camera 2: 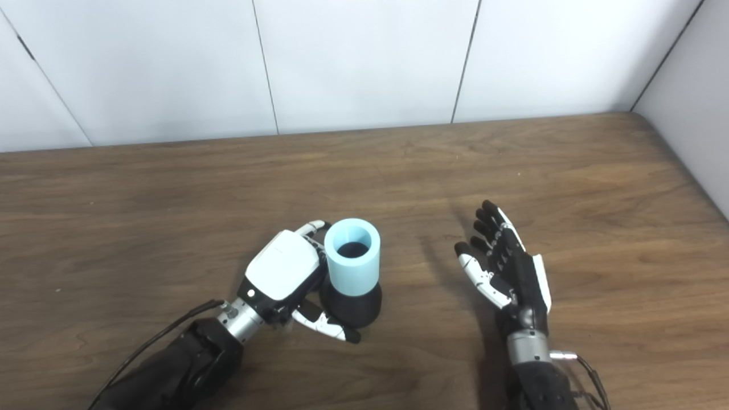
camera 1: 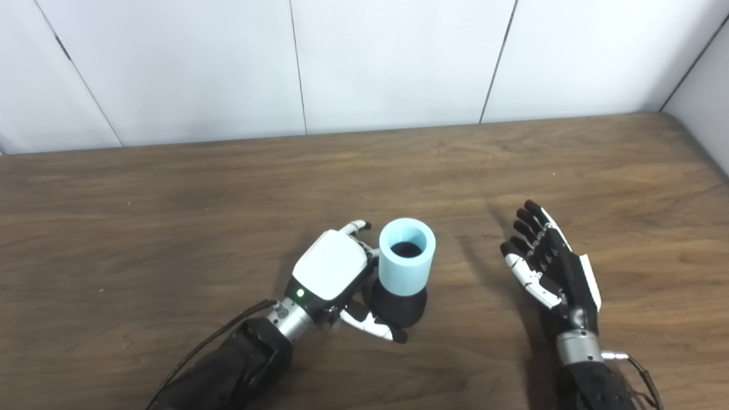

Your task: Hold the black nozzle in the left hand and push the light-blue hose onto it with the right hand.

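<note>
no readable labels anywhere. dark wood bench, white panel wall behind. left hand fingers clamped on nozzle, upright at bench centre, hose seated on top. right hand beside it, fingers apart, holding nothing.

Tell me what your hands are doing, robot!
Left hand holding nozzle, fingers wrapped. Blue hose already sitting on it. Right hand open, off to side. Nothing blocking.

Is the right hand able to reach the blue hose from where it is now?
Probably yes. The right hand is open, and only bare table lies between it and the hose. The left hand holds the assembly from the far side.
</note>
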`<move>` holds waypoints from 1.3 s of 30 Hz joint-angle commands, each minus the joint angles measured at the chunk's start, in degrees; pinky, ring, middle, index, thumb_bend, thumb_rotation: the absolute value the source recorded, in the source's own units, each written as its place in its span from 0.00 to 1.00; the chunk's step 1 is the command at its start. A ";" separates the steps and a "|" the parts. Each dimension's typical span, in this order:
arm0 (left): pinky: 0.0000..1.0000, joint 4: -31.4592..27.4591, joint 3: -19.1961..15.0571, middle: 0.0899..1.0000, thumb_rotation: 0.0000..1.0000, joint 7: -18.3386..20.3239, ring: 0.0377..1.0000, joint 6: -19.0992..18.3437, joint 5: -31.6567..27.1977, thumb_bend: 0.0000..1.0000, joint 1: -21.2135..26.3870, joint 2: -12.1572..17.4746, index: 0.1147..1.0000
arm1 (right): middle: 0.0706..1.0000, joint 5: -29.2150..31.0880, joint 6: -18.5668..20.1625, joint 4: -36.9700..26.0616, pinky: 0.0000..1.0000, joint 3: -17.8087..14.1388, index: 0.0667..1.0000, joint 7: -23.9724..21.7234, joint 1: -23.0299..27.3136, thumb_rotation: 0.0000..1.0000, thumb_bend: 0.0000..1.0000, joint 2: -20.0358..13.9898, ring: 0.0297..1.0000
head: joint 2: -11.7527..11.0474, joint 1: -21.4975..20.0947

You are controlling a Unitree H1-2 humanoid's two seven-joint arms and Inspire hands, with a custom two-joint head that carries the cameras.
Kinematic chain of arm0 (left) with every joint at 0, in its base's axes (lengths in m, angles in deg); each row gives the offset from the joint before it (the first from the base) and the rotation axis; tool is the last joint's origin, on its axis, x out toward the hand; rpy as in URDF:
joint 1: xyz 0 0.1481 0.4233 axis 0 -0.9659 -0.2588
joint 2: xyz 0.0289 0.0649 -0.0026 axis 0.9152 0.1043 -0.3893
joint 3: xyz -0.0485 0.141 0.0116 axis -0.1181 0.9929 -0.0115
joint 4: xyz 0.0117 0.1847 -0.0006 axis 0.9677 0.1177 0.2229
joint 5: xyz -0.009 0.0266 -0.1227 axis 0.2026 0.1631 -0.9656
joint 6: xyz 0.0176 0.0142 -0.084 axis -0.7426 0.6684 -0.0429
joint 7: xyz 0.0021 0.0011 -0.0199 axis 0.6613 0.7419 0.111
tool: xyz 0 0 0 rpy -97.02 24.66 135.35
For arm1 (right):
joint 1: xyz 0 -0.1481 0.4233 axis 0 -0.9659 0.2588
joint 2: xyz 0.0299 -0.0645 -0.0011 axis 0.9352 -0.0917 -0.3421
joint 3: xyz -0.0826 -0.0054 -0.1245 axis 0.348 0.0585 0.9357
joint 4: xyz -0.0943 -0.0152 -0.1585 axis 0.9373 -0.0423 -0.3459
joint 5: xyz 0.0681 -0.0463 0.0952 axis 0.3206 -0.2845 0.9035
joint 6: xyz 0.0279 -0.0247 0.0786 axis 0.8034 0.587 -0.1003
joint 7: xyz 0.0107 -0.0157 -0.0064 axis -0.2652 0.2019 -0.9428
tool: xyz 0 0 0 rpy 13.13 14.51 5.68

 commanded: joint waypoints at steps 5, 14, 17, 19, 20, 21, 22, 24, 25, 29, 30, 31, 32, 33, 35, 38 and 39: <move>0.80 5.50 3.80 0.81 0.48 22.26 0.82 -11.51 7.15 1.00 -8.05 0.82 0.82 | 0.87 -0.32 -1.73 -1.51 0.85 -0.35 0.86 -1.01 1.21 0.20 0.16 -0.10 0.88 | -0.02 -0.07; 0.84 1.50 0.14 0.95 0.57 35.22 0.93 -19.94 2.00 1.00 -8.47 1.17 0.94 | 0.87 -0.38 -1.54 -1.52 0.85 -0.13 0.85 -0.98 1.50 0.24 0.17 0.11 0.88 | -0.36 0.08; 0.83 -0.51 -1.67 0.96 0.58 37.12 0.93 -20.76 0.27 1.00 -8.69 2.62 0.94 | 0.87 -0.42 -1.92 -1.19 0.85 0.04 0.86 -1.12 1.60 0.25 0.17 0.11 0.88 | -0.53 -0.28; 0.84 -2.44 -3.95 0.97 0.57 38.21 0.95 -21.55 -1.96 1.00 -9.37 4.07 0.95 | 0.87 -0.38 -2.50 -0.50 0.86 0.08 0.86 -1.19 1.66 0.28 0.17 0.10 0.88 | -0.77 -0.11; 0.86 -3.08 -4.77 0.97 0.56 38.74 0.96 -21.75 -2.61 1.00 -9.61 4.50 0.95 | 0.87 -0.41 -2.65 -0.28 0.85 0.11 0.86 -1.19 1.69 0.29 0.17 0.12 0.88 | -0.77 -0.06; 0.87 -4.17 -5.55 0.98 0.56 39.66 0.96 -21.77 -3.18 1.00 -9.77 5.65 0.95 | 0.87 -0.54 -2.62 -0.29 0.85 0.14 0.86 -1.02 1.73 0.29 0.17 0.27 0.88 | -0.92 0.09; 0.87 -5.25 -6.42 0.98 0.58 40.44 0.97 -21.76 -3.90 1.00 -10.00 6.79 0.95 | 0.87 -0.63 -2.51 -0.39 0.85 0.17 0.86 -0.88 1.76 0.28 0.16 0.42 0.88 | -0.95 0.15; 0.86 -6.85 -7.97 0.99 0.58 41.73 0.98 -21.78 -5.45 1.00 -10.44 8.46 0.95 | 0.87 -0.60 -2.46 -0.41 0.85 0.17 0.86 -0.77 1.85 0.26 0.16 0.52 0.88 | -0.98 0.36; 0.86 -7.70 -8.69 1.00 0.57 42.57 0.99 -21.78 -6.48 1.00 -10.62 9.42 0.96 | 0.87 -0.45 -2.53 -0.29 0.85 0.12 0.86 -0.82 1.93 0.26 0.16 0.47 0.88 | -1.04 0.70; 0.86 -11.29 -11.05 1.00 0.60 45.06 1.00 -20.45 -9.15 1.00 -11.84 13.47 0.97 | 0.88 0.13 -2.74 0.18 0.85 -0.07 0.86 -1.02 2.21 0.28 0.17 0.17 0.88 | -1.20 0.92; 0.86 -11.87 -11.85 1.00 0.59 45.21 0.99 -20.21 -10.15 1.00 -12.40 14.16 0.96 | 0.87 -0.03 -2.76 0.26 0.85 -0.11 0.86 -0.93 2.25 0.27 0.17 0.15 0.88 | -1.26 0.89; 0.86 -12.27 -12.48 1.00 0.59 45.48 0.99 -19.97 -10.95 1.00 -12.78 14.71 0.96 | 0.87 -0.14 -2.87 0.39 0.85 -0.15 0.86 -0.90 2.28 0.26 0.17 0.12 0.88 | -1.34 0.87; 0.86 -12.55 -13.02 1.00 0.58 45.71 0.99 -19.72 -11.59 1.00 -13.09 15.10 0.96 | 0.87 -0.28 -2.94 0.51 0.85 -0.18 0.86 -0.91 2.31 0.26 0.17 0.08 0.88 | -1.34 0.87; 0.86 -12.84 -13.46 1.00 0.57 46.02 0.99 -19.60 -12.18 1.00 -13.29 15.42 0.97 | 0.87 -0.36 -2.97 0.61 0.85 -0.19 0.86 -1.02 2.30 0.25 0.17 0.01 0.88 | -1.37 0.93; 0.87 -13.57 -14.18 1.00 0.55 46.59 0.99 -19.30 -13.13 1.00 -13.61 16.25 0.97 | 0.88 -0.34 -2.98 0.63 0.86 -0.25 0.87 -1.16 2.25 0.28 0.17 0.06 0.89 | -1.39 0.97; 0.90 -14.87 -14.84 1.00 0.54 47.36 0.99 -18.94 -14.05 1.00 -13.97 17.64 0.98 | 0.87 -0.28 -2.68 0.30 0.86 -0.44 0.87 -1.11 2.14 0.28 0.17 0.34 0.88 | -1.14 0.94; 0.90 -15.15 -15.10 1.00 0.54 47.16 0.98 -18.57 -14.14 1.00 -14.18 17.98 0.97 | 0.88 -0.26 -2.52 0.14 0.86 -0.45 0.87 -1.19 2.09 0.28 0.16 0.33 0.88 | -1.11 0.94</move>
